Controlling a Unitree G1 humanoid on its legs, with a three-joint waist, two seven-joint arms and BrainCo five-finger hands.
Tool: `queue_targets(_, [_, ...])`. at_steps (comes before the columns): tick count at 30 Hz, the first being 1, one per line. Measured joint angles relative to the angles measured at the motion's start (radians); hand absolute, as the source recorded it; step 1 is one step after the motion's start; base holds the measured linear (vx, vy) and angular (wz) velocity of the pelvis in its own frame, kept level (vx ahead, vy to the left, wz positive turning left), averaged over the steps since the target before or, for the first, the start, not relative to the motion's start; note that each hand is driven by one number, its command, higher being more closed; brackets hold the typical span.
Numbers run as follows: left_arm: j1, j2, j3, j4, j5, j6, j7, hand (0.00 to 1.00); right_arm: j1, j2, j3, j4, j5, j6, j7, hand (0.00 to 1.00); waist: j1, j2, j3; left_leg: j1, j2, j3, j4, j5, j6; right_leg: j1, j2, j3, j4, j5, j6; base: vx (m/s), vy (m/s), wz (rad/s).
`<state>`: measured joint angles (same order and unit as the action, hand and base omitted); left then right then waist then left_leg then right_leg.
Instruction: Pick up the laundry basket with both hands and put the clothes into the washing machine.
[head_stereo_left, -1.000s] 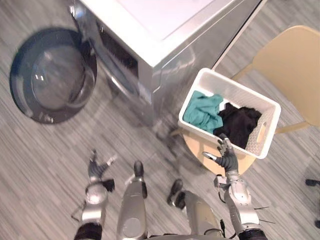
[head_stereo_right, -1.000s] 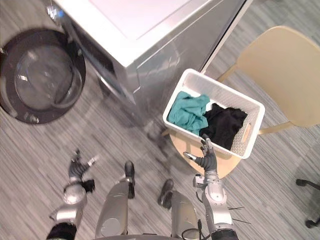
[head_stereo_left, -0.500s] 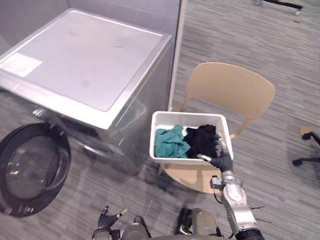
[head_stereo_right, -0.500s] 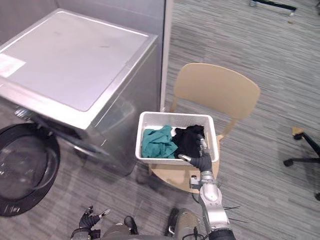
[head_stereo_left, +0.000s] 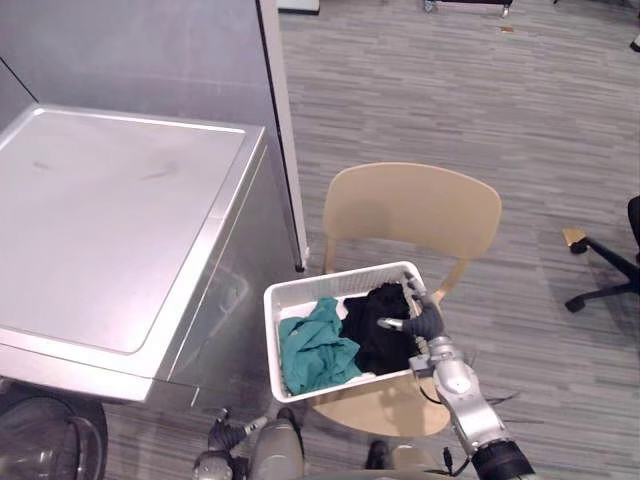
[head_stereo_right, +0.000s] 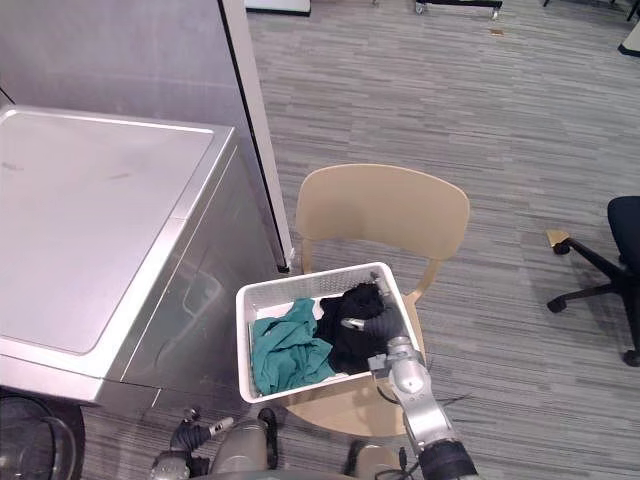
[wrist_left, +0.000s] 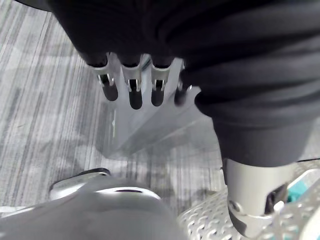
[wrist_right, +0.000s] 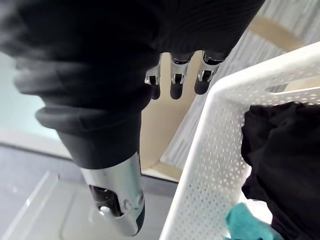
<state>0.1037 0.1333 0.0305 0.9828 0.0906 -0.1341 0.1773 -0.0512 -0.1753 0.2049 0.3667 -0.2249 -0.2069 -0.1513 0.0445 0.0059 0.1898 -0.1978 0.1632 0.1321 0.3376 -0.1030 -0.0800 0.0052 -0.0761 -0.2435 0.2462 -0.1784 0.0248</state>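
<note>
A: Asking about the step in hand.

B: Judging it as the very start: reaching for a garment with the right robot hand. Holding the right robot hand (head_stereo_left: 424, 322) at the right end wall of the white laundry basket (head_stereo_left: 270, 340), fingers straight and released, grasping nothing; unable to tell touching from just beside. Hanging the left robot hand (head_stereo_left: 228, 436) low, well apart from the basket, fingers relaxed and empty too.

A: Asking about the basket's place.

B: Resting on the seat of a tan chair (head_stereo_left: 410, 205), near the silver washing machine (head_stereo_left: 110, 220) on the left. Carrying a teal garment (head_stereo_left: 312, 350) and a black garment (head_stereo_left: 378, 325) side by side.

A: Wondering about the next move.

B: Probably bringing the right robot hand into the basket, curling it around a garment, then lifting that out and turning toward the machine's dark round door (head_stereo_left: 35, 450) down at the lower left.

A: Checking for brands, labels, writing.

B: Finding none readable anywhere.
</note>
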Motion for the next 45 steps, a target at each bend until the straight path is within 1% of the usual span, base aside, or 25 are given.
queue_targets(1, [0.007, 0.000, -0.002, 0.004, 0.002, 0.000, 0.000, 0.00, -0.030, -0.010, 0.024, 0.042, -0.049, 0.005, 0.000, 0.00, 0.004, -0.001, 0.000, 0.015, -0.016, 0.007, -0.013, 0.000, 0.001, 0.012, -0.016, 0.003, -0.008, 0.007, 0.011, 0.12, 0.104, 0.07])
queue_targets(3, [0.016, -0.003, -0.003, 0.007, 0.002, 0.000, -0.001, 0.00, -0.086, -0.025, 0.071, 0.120, -0.118, 0.023, 0.005, 0.00, 0.027, 0.002, 0.002, 0.040, -0.035, 0.008, -0.021, 0.000, 0.001, 0.040, -0.033, 0.004, -0.023, 0.013, 0.022, 0.09, 0.097, 0.06])
queue_targets(5, [0.018, -0.003, -0.002, 0.007, 0.002, -0.001, -0.001, 0.00, -0.149, -0.030, 0.118, 0.190, -0.167, 0.031, 0.019, 0.00, 0.034, 0.003, 0.006, 0.040, -0.038, 0.002, -0.022, 0.000, 0.002, 0.048, -0.033, 0.003, -0.030, 0.018, 0.029, 0.02, 0.033, 0.13])
queue_targets(8, [0.000, -0.002, -0.001, 0.006, 0.004, -0.002, -0.001, 0.00, -0.272, -0.035, 0.184, 0.295, -0.218, 0.038, 0.023, 0.00, 0.053, 0.012, 0.051, 0.021, -0.035, -0.007, -0.019, 0.007, 0.012, 0.032, -0.032, -0.002, -0.024, 0.018, 0.029, -0.06, 0.003, 0.08])
queue_targets(11, [-0.044, -0.003, -0.002, -0.007, 0.004, -0.005, 0.000, 0.00, -0.414, -0.083, 0.242, 0.362, -0.245, 0.041, 0.022, 0.00, 0.055, 0.038, 0.135, -0.062, -0.035, -0.049, -0.003, 0.023, 0.032, -0.042, -0.024, -0.034, 0.019, 0.017, 0.027, -0.18, 0.008, 0.29])
queue_targets(12, [-0.070, -0.002, -0.001, -0.017, 0.001, -0.007, 0.003, 0.00, -0.478, -0.101, 0.246, 0.401, -0.258, 0.045, 0.021, 0.00, 0.063, 0.043, 0.174, -0.102, -0.038, -0.053, -0.005, 0.043, 0.033, -0.093, -0.029, -0.040, 0.053, 0.012, 0.022, -0.26, 0.026, 0.24])
queue_targets(13, [-0.100, 0.000, 0.000, -0.026, -0.001, -0.008, 0.006, 0.00, -0.537, -0.119, 0.248, 0.438, -0.262, 0.059, 0.020, 0.00, 0.082, 0.043, 0.208, -0.142, -0.042, -0.055, -0.006, 0.059, 0.041, -0.147, -0.034, -0.041, 0.089, 0.001, 0.018, -0.23, 0.026, 0.16])
queue_targets(15, [-0.134, 0.001, 0.001, -0.036, -0.012, -0.012, 0.022, 0.00, -0.611, -0.145, 0.270, 0.486, -0.283, 0.072, 0.019, 0.00, 0.092, 0.044, 0.243, -0.201, -0.047, -0.065, -0.006, 0.076, 0.044, -0.214, -0.049, -0.046, 0.129, -0.019, 0.021, -0.21, -0.002, 0.22])
queue_targets(17, [-0.149, 0.001, 0.001, -0.040, -0.021, -0.025, 0.026, 0.00, -0.657, -0.159, 0.292, 0.506, -0.297, 0.079, 0.019, 0.00, 0.109, 0.043, 0.255, -0.254, -0.056, -0.079, -0.009, 0.095, 0.048, -0.275, -0.055, -0.051, 0.158, -0.019, 0.020, -0.17, 0.008, 0.22])
queue_targets(19, [-0.163, -0.002, 0.000, -0.039, -0.043, -0.030, 0.028, 0.00, -0.701, -0.161, 0.324, 0.549, -0.300, 0.079, 0.016, 0.00, 0.114, 0.044, 0.255, -0.301, -0.064, -0.094, -0.017, 0.116, 0.050, -0.326, -0.068, -0.062, 0.181, -0.023, 0.018, -0.10, 0.016, 0.23])
queue_targets(20, [-0.177, -0.003, -0.001, -0.040, -0.050, -0.033, 0.028, 0.00, -0.727, -0.161, 0.328, 0.579, -0.320, 0.081, 0.015, 0.00, 0.126, 0.044, 0.255, -0.326, -0.070, -0.104, -0.025, 0.133, 0.056, -0.355, -0.068, -0.069, 0.191, -0.023, 0.018, -0.04, -0.010, 0.24])
queue_targets(21, [-0.197, -0.005, -0.001, -0.038, -0.061, -0.038, 0.030, 0.00, -0.750, -0.165, 0.328, 0.603, -0.338, 0.084, 0.008, 0.00, 0.135, 0.044, 0.256, -0.353, -0.075, -0.114, -0.029, 0.142, 0.053, -0.382, -0.071, -0.079, 0.200, -0.023, 0.018, -0.06, -0.007, 0.24])
queue_targets(22, [-0.209, -0.007, -0.001, -0.038, -0.062, -0.040, 0.034, 0.00, -0.758, -0.170, 0.330, 0.606, -0.339, 0.087, 0.000, 1.00, 0.138, 0.045, 0.256, -0.368, -0.078, -0.122, -0.032, 0.151, 0.058, -0.395, -0.076, -0.087, 0.206, -0.024, 0.016, -0.03, 0.004, 0.36])
queue_targets(25, [-0.283, -0.017, -0.001, -0.034, -0.086, -0.049, 0.044, 0.00, -0.825, -0.185, 0.357, 0.642, -0.345, 0.101, -0.031, 1.00, 0.143, 0.046, 0.257, -0.441, -0.094, -0.167, -0.069, 0.194, 0.047, -0.467, -0.092, -0.130, 0.229, -0.030, 0.009, -0.03, -0.010, 0.45])
queue_targets(27, [-0.325, -0.036, 0.005, -0.035, -0.101, -0.050, 0.047, 0.00, -0.861, -0.194, 0.356, 0.635, -0.345, 0.102, -0.085, 1.00, 0.144, 0.046, 0.262, -0.471, -0.106, -0.186, -0.098, 0.218, 0.042, -0.509, -0.105, -0.149, 0.257, -0.043, 0.007, -0.01, -0.018, 0.34])
queue_targets(31, [-0.347, -0.088, 0.021, -0.069, -0.122, -0.051, 0.048, 0.00, -0.873, -0.195, 0.353, 0.581, -0.319, 0.111, -0.101, 1.00, 0.151, 0.045, 0.263, -0.495, -0.113, -0.199, -0.097, 0.225, 0.042, -0.535, -0.119, -0.169, 0.291, -0.065, -0.004, 0.03, -0.039, 0.16])
queue_targets(35, [-0.350, -0.112, 0.043, -0.078, -0.128, -0.049, 0.052, 0.00, -0.784, -0.175, 0.289, 0.417, -0.246, 0.130, -0.117, 1.00, 0.137, 0.043, 0.265, -0.493, -0.113, -0.213, -0.092, 0.230, 0.036, -0.520, -0.118, -0.194, 0.299, -0.075, -0.007, 0.07, -0.058, 0.15])
queue_targets(37, [-0.350, -0.118, 0.052, -0.086, -0.128, -0.048, 0.066, 0.00, -0.700, -0.151, 0.203, 0.273, -0.211, 0.137, -0.140, 1.00, 0.133, 0.039, 0.267, -0.466, -0.111, -0.211, -0.090, 0.229, 0.035, -0.492, -0.117, -0.194, 0.300, -0.076, -0.008, 0.08, -0.057, 0.08])
queue_targets(38, [-0.350, -0.118, 0.052, -0.087, -0.128, -0.048, 0.066, 0.00, -0.678, -0.146, 0.182, 0.235, -0.203, 0.137, -0.143, 1.00, 0.131, 0.038, 0.268, -0.456, -0.111, -0.210, -0.090, 0.228, 0.035, -0.479, -0.116, -0.194, 0.298, -0.076, -0.008, 0.05, -0.040, 0.03])
queue_targets(40, [-0.347, -0.114, 0.052, -0.088, -0.128, -0.047, 0.066, 0.00, -0.574, -0.115, 0.102, 0.069, -0.163, 0.134, -0.160, 1.00, 0.126, 0.026, 0.275, -0.397, -0.107, -0.207, -0.089, 0.212, 0.028, -0.416, -0.109, -0.189, 0.278, -0.078, -0.005, 0.02, -0.032, -0.05])
queue_targets(41, [-0.343, -0.110, 0.051, -0.088, -0.127, -0.047, 0.066, 0.00, -0.547, -0.105, 0.082, 0.028, -0.149, 0.129, -0.165, 1.00, 0.125, 0.021, 0.276, -0.386, -0.107, -0.206, -0.089, 0.210, 0.028, -0.398, -0.105, -0.187, 0.268, -0.081, -0.004, -0.01, -0.020, -0.13])
queue_targets(42, [-0.326, -0.093, 0.051, -0.089, -0.127, -0.045, 0.065, 0.00, -0.481, -0.068, 0.037, -0.075, -0.113, 0.105, -0.177, 1.00, 0.105, 0.004, 0.284, -0.348, -0.103, -0.201, -0.091, 0.205, 0.028, -0.357, -0.096, -0.174, 0.239, -0.083, -0.003, -0.05, -0.009, -0.19])
queue_targets(43, [-0.303, -0.074, 0.051, -0.087, -0.126, -0.038, 0.065, 0.00, -0.423, -0.047, 0.019, -0.166, -0.080, 0.092, -0.177, 1.00, 0.098, -0.013, 0.284, -0.322, -0.097, -0.189, -0.100, 0.204, 0.028, -0.337, -0.090, -0.161, 0.224, -0.081, -0.001, -0.05, 0.001, -0.23])
queue_targets(44, [-0.292, -0.066, 0.051, -0.087, -0.126, -0.035, 0.065, 0.00, -0.397, -0.040, 0.012, -0.196, -0.067, 0.085, -0.176, 1.00, 0.094, -0.020, 0.285, -0.308, -0.095, -0.183, -0.105, 0.204, 0.028, -0.324, -0.085, -0.155, 0.216, -0.078, 0.000, -0.04, 0.001, -0.26])
queue_targets(45, [-0.270, -0.050, 0.051, -0.086, -0.120, -0.027, 0.064, 0.00, -0.343, -0.024, 0.004, -0.243, -0.029, 0.070, -0.171, 1.00, 0.085, -0.036, 0.281, -0.272, -0.091, -0.172, -0.123, 0.205, 0.028, -0.297, -0.079, -0.143, 0.196, -0.071, 0.003, 0.00, 0.001, -0.22])
